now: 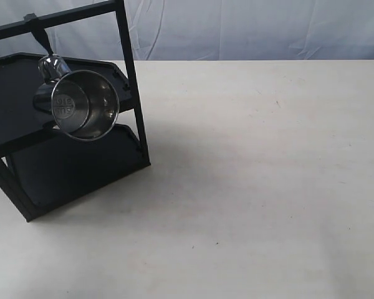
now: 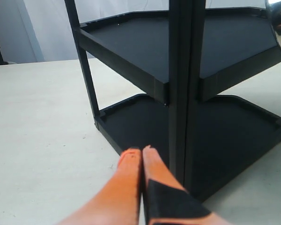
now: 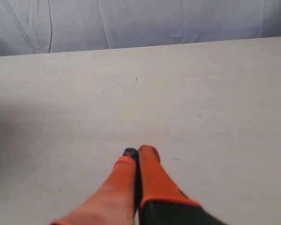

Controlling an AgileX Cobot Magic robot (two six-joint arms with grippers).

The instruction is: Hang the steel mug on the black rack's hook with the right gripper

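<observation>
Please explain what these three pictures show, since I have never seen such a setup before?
It is a two-armed robot seen by three cameras. One camera off the arms views a pale table with the black rack on it. The steel mug hangs by its handle from the hook on the rack's top bar. The other two cameras sit on the wrists. The left gripper, orange fingers closed, is near the rack's leg. The right gripper is closed too, above bare table, and holds nothing.
</observation>
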